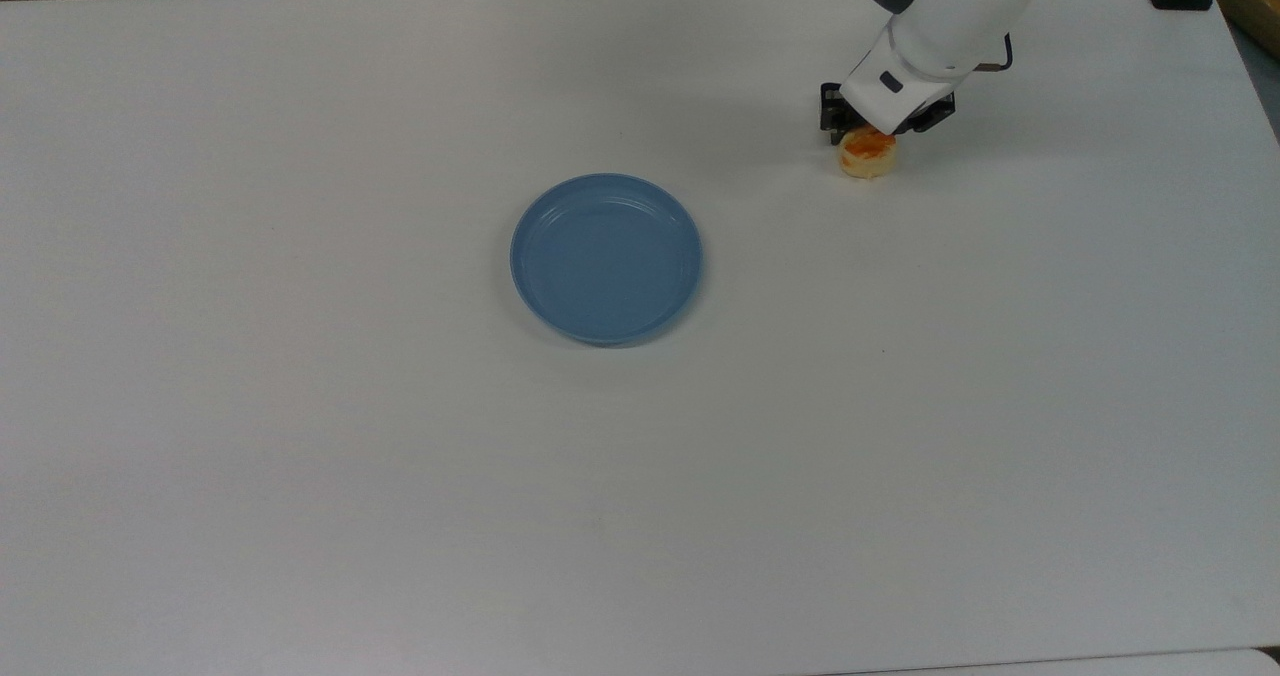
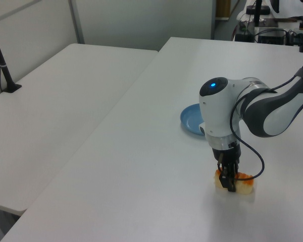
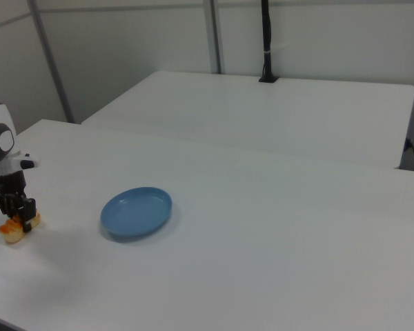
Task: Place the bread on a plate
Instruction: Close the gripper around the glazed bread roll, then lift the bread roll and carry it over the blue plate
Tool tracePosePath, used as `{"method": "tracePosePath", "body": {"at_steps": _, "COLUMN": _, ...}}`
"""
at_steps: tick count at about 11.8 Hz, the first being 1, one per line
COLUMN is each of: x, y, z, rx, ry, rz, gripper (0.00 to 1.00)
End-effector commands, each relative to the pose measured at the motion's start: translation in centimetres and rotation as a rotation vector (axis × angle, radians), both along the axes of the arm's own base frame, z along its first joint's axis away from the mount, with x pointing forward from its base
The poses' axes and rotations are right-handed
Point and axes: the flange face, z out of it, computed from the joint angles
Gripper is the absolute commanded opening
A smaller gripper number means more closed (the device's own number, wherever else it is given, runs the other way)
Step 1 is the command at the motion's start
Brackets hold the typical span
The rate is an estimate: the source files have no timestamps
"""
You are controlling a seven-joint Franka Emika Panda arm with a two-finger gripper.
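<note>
White table point(image 1: 300, 456) fills the workspace, with a 2nd white table point(image 3: 262, 110) behind it in the right view. Gripper point(image 2: 227, 182) is down at table level, its fingers on either side of the bread point(image 1: 867, 152), which sits on the table near the top view's upper right edge. Looks clamped on the loaf, gripped across the short width, probably because the long axis wouldn't fit the jaw span. Bread not lifted yet; its base looks flat on the table in the left view. Blue plate point(image 1: 606, 258) sits mid-table, nothing on it, well apart from the loaf toward the top view's lower left. Judgement: grasp step, placing not started. Next is lift, then carry over to the plate.
</note>
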Motion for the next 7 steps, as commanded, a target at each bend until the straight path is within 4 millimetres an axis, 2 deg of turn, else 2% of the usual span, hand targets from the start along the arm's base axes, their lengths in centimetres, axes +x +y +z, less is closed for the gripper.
{"method": "tracePosePath", "body": {"at_steps": 1, "x": 0.6, "y": -2.2, "z": 2.6, "rx": -0.005, "ry": -0.024, "rz": 0.007, "gripper": 0.31}}
{"method": "tracePosePath", "body": {"at_steps": 4, "x": 5.0, "y": -9.1, "z": 7.1, "rx": 0.016, "ry": -0.022, "rz": -0.03, "gripper": 0.32}}
{"method": "tracePosePath", "body": {"at_steps": 7, "x": 10.3, "y": -18.1, "z": 9.0, "rx": 0.044, "ry": -0.049, "rz": -0.103, "gripper": 0.36}}
